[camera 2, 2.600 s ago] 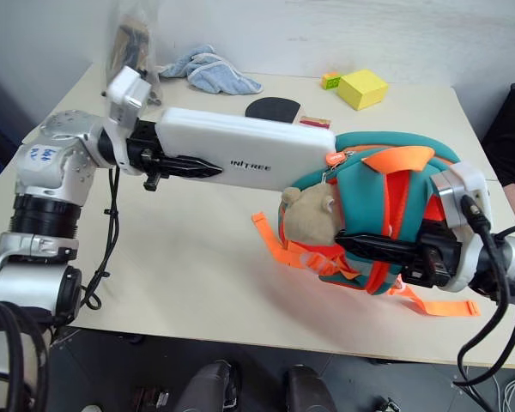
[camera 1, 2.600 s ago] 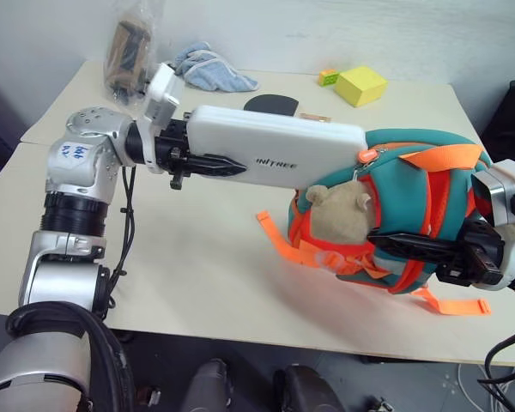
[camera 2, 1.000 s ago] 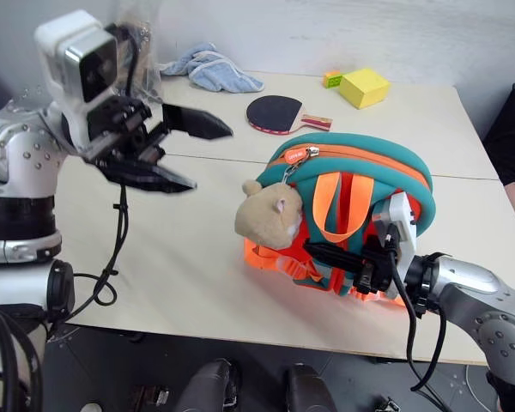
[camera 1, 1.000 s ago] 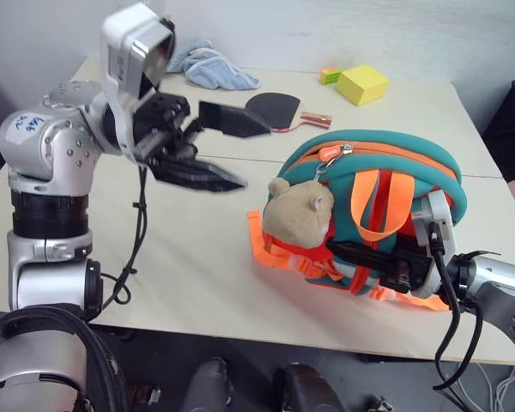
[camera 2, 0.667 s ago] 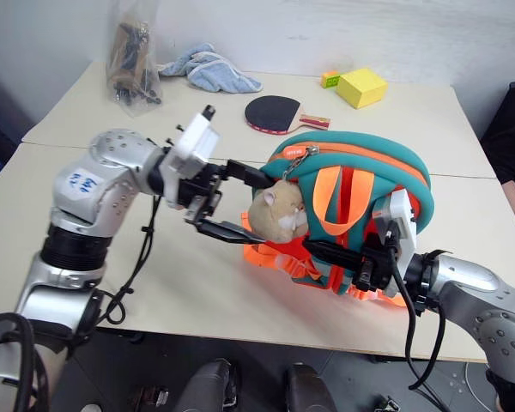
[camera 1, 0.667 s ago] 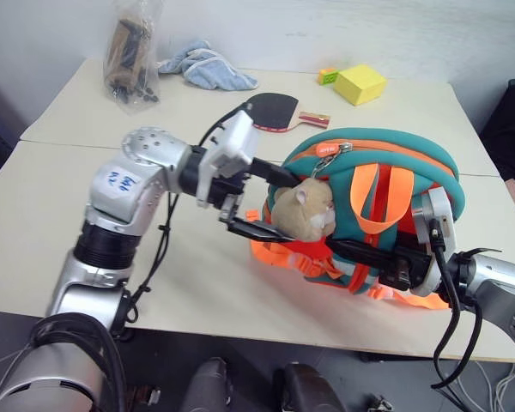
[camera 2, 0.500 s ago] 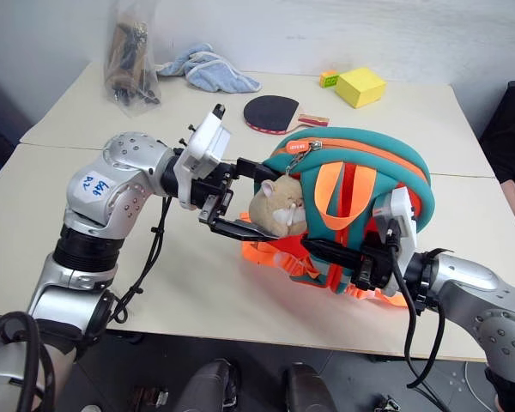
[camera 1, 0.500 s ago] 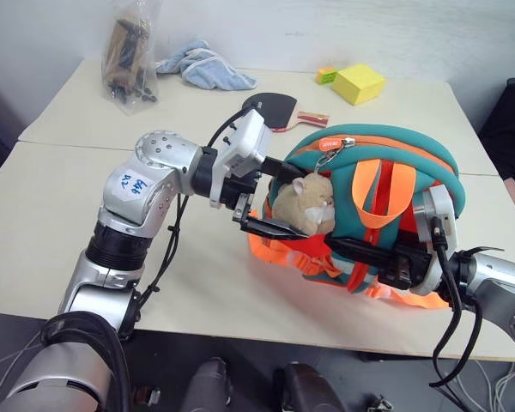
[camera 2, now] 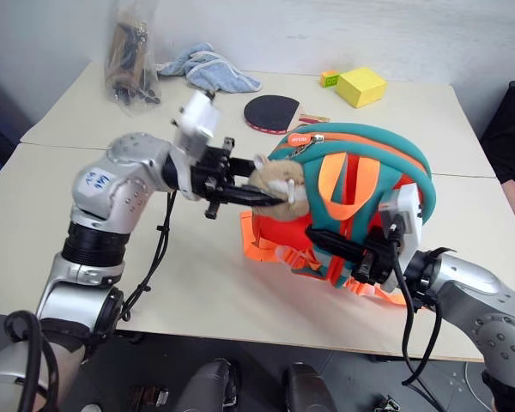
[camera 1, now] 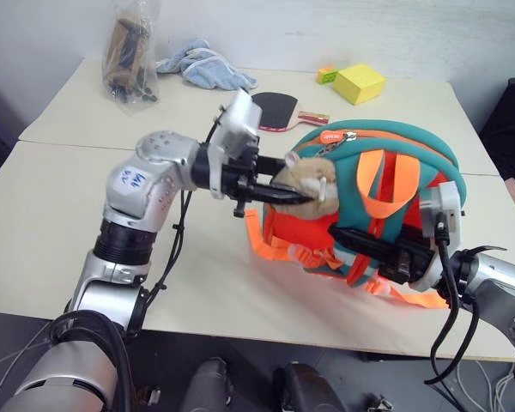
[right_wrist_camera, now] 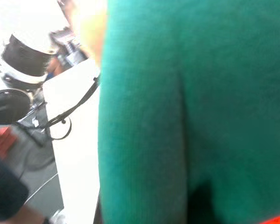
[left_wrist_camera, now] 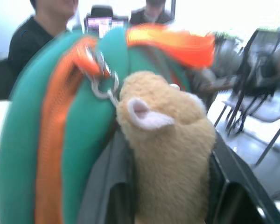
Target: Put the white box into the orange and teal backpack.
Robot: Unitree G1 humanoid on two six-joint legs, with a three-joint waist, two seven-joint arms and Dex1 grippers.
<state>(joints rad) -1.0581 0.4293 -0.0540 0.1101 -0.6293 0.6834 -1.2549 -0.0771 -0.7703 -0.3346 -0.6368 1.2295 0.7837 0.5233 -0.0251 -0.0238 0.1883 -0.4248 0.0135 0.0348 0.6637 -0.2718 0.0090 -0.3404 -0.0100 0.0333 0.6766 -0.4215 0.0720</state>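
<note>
Pale table [camera 1: 51, 215], near edge first: right gripper [camera 1: 354, 237] clamped shut on the front of the orange and teal backpack [camera 1: 412, 146], probably to prop it upright. Midway, left gripper [camera 1: 279, 194] pinched narrow on the tan plush animal [camera 1: 316, 176], seemingly to take it off the bag. White box hidden, presumably inside. Along the far edge: paddle [camera 1: 270, 107], yellow block [camera 1: 360, 83], blue cloth [camera 1: 206, 67].

- One orange and teal backpack [camera 1: 373, 202] on the worktop [camera 1: 86, 215].
- One tan plush animal [camera 1: 307, 182] on the backpack.
- One table tennis paddle [camera 1: 275, 109].
- Two yellow blocks: one large [camera 1: 360, 83], one small [camera 1: 328, 75].
- One blue cloth [camera 1: 204, 67].
- One clear bag [camera 1: 127, 53] of dark items.
- Two robot hands: left hand [camera 1: 283, 194], right hand [camera 1: 360, 242].
</note>
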